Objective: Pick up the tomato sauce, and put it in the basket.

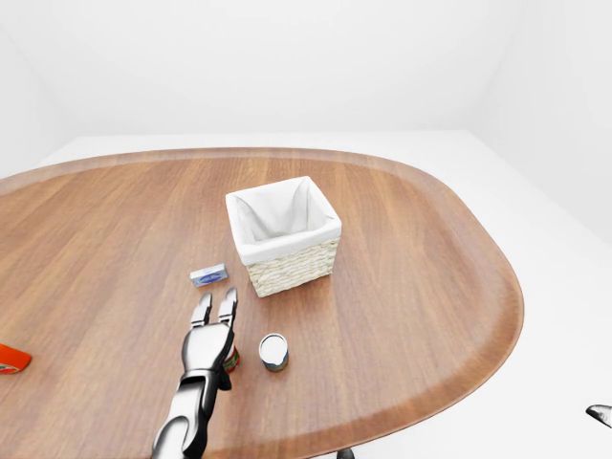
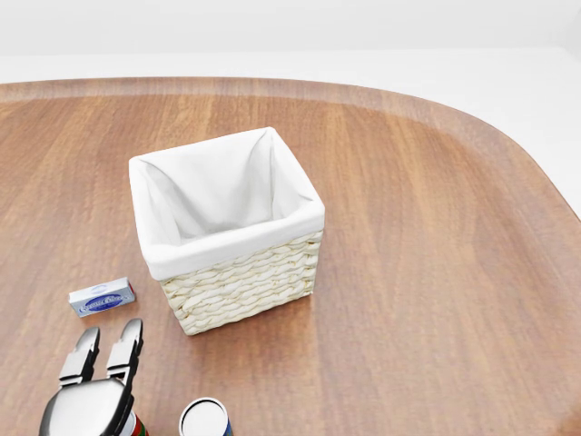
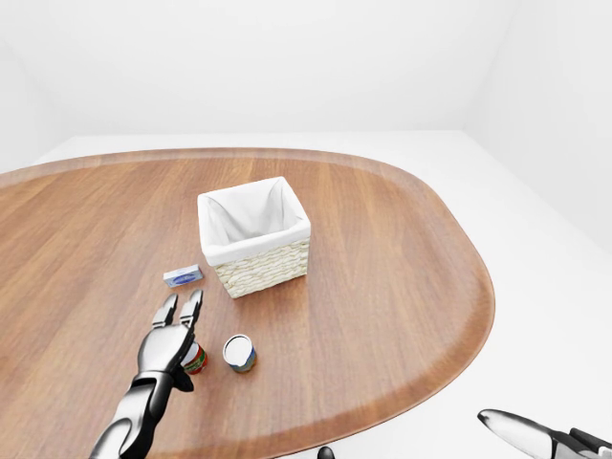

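The tomato sauce can [image 3: 195, 360], with a red and green label, stands on the wooden table [image 1: 430, 287] near the bottom edge of the views, mostly hidden under my left hand. My left hand [image 1: 215, 308] hovers over it with fingers stretched out and open, pointing towards the basket. The wicker basket [image 1: 287, 239] with a white cloth liner stands above and to the right of the hand, and looks empty. My right hand [image 3: 535, 435] is low at the bottom right, off the table, fingers extended, holding nothing.
A can with a white top and a blue label [image 1: 273, 352] stands just right of the tomato sauce. A small blue and white box [image 1: 209, 275] lies left of the basket. A red object [image 1: 11, 359] shows at the left edge.
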